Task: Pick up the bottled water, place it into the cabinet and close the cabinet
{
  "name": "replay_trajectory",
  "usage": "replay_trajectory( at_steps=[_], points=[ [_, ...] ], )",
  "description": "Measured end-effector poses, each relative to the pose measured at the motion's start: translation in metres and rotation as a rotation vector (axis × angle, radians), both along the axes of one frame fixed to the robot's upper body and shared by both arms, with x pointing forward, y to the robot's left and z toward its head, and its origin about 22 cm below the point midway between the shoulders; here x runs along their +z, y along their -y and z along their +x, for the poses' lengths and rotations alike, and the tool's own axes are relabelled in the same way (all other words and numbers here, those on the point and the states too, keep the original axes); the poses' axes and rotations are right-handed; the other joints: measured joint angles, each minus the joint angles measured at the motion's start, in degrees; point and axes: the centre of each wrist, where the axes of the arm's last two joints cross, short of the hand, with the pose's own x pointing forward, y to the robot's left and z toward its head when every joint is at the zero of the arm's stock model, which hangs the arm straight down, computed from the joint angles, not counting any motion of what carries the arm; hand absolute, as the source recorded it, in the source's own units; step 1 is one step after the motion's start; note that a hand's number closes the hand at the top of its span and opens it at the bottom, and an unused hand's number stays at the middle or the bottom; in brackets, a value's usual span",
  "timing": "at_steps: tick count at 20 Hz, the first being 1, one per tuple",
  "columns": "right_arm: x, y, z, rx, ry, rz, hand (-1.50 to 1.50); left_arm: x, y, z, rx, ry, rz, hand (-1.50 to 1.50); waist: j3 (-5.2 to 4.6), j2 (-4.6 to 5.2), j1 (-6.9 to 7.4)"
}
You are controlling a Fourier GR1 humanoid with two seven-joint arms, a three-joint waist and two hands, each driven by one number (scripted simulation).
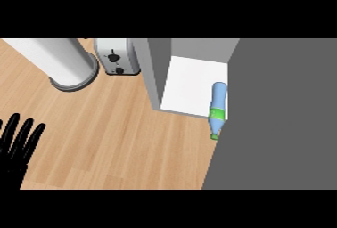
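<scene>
- Bottled water (218, 109): lying on its side, not upright. Pale blue body, green label band near the neck, green cap at the lower end.
- Position of bottle: the upper body rests on the white cabinet floor (191, 87) along its right side; the capped end projects past the front edge of that floor and shows over the worktop (132, 142).
- The bottle lies hard against the edge of a large dark grey panel (276, 116) that fills the right side of the view. Whether this panel is the cabinet door cannot be told for certain.
- Cabinet: the interior is exposed, so it is not closed. A grey side wall (153, 71) bounds it on the left.
- Left hand (16, 140): shows at the left edge of the view, low down, over the worktop. Fingers straight and spread, pointing up the view. It has hold of nothing and is well apart from the bottle.
- Right hand: does not show anywhere in the view.
- Other items on the worktop: a toaster (117, 56) at the upper edge, just left of the cabinet wall; a large white cylinder (63, 60) on a grey ringed base, near the toaster on its left.
- Worktop surface: light wood boards.
</scene>
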Motion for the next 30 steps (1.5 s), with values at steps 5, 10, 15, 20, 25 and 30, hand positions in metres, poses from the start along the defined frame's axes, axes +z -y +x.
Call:
replay_trajectory(
  at_steps=[5,10,15,20,25,30],
  points=[
    [0.003,-0.001,0.007,0.041,0.028,-0.027,1.50,0.005,-0.007,0.001,-0.020,0.008,0.012,-1.50,-0.16,0.40,1.65],
    [0.008,0.004,0.017,0.115,0.093,-0.088,1.50,0.008,-0.010,0.003,-0.047,0.005,0.025,-1.50,-0.40,0.51,3.66],
    [0.012,0.003,0.025,0.177,0.143,-0.130,1.50,0.012,-0.015,0.005,-0.053,0.009,0.036,-1.50,-0.55,0.40,4.56],
    [0.016,0.002,0.030,0.216,0.172,-0.163,1.50,0.013,-0.020,0.007,-0.055,0.012,0.040,-1.50,-0.73,0.36,4.53],
    [0.019,0.002,0.035,0.247,0.201,-0.195,1.50,0.015,-0.022,0.008,-0.064,0.014,0.041,-1.50,-0.86,0.45,4.50],
    [0.020,0.000,0.037,0.251,0.208,-0.198,1.50,0.016,-0.026,0.009,-0.059,0.016,0.040,-1.50,-0.97,0.85,4.34]
  ],
)
